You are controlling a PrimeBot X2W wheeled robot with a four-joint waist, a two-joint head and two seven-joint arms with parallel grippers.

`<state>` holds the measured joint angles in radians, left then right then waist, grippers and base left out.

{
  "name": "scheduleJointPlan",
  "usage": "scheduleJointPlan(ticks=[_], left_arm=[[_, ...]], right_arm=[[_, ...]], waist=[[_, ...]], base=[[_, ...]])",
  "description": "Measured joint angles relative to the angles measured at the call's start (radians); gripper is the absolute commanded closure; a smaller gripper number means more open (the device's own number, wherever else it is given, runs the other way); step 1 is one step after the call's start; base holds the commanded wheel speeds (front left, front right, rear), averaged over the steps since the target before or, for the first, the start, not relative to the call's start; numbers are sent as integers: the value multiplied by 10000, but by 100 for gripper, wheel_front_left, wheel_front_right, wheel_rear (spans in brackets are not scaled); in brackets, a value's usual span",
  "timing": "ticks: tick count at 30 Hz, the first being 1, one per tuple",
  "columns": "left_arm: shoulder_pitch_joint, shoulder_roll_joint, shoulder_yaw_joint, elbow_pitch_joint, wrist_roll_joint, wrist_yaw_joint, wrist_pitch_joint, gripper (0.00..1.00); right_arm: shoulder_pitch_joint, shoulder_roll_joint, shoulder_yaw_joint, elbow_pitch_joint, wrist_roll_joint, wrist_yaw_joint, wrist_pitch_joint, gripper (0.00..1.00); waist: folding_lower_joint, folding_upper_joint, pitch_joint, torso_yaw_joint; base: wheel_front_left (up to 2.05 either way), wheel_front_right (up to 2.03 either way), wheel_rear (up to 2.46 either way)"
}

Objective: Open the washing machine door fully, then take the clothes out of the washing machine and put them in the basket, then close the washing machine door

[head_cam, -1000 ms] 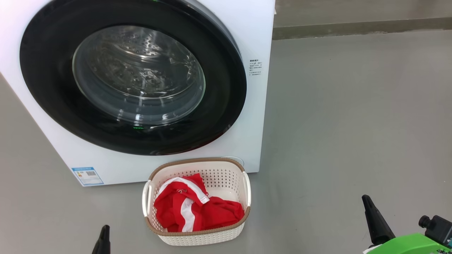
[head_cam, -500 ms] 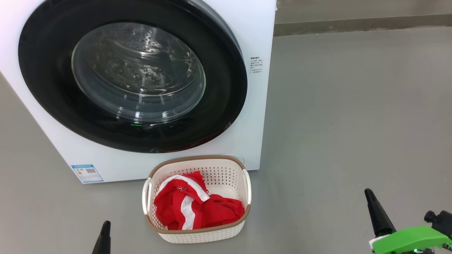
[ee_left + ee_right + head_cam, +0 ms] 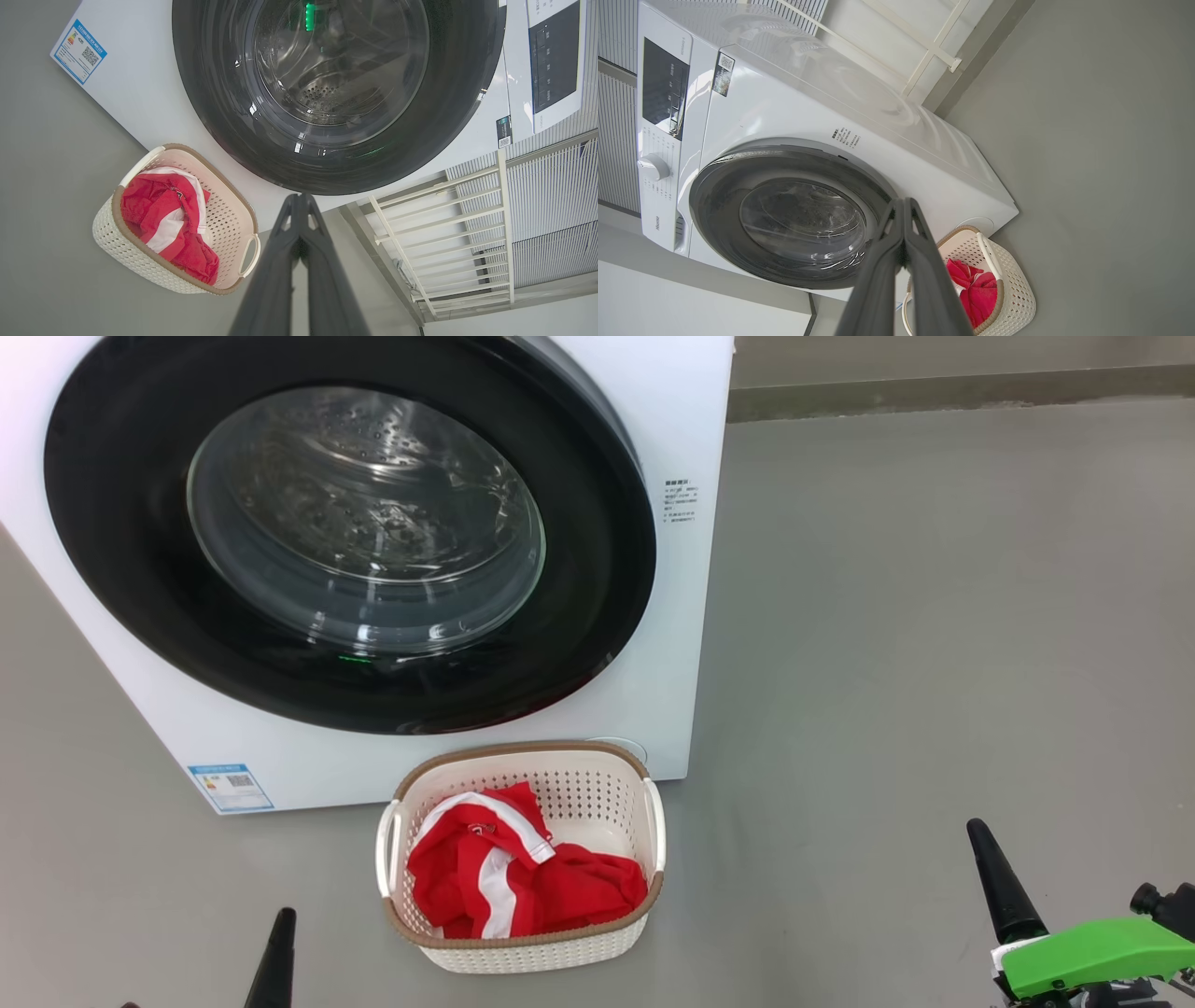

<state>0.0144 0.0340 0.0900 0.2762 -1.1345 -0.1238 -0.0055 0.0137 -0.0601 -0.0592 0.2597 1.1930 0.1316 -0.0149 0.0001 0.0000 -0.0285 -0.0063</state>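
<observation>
The white washing machine (image 3: 681, 420) stands ahead with its round black-rimmed washing machine door (image 3: 597, 635) closed flat against the front; bare steel drum shows through the glass. On the floor before it sits the cream basket (image 3: 597, 803), holding the red clothes (image 3: 541, 896) with white stripes. My left gripper (image 3: 282, 919) is low at the left, shut, fingertips together in the left wrist view (image 3: 299, 196). My right gripper (image 3: 976, 826) is low at the far right, shut, well apart from the basket; its fingers meet in the right wrist view (image 3: 903, 200). Neither holds anything.
Grey floor (image 3: 934, 616) spreads wide to the right of the machine. A white railing (image 3: 444, 224) and a slatted wall stand beside and behind the machine. A low wall base (image 3: 934, 401) runs along the back.
The whole head view has shifted slightly, so the camera has moved. The right gripper has crept a little up and to the right in it. Door, basket and clothes stay put.
</observation>
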Motion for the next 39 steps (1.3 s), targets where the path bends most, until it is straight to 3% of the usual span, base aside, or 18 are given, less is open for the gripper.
scheduleJointPlan(ticks=[39], left_arm=[[-755, 6, -23, -33, -4368, -2, 1028, 100]], right_arm=[[-694, 117, -617, 94, 3839, -15, 1133, 100]], waist=[[0, 0, 300, 60]], base=[[0, 0, 0]])
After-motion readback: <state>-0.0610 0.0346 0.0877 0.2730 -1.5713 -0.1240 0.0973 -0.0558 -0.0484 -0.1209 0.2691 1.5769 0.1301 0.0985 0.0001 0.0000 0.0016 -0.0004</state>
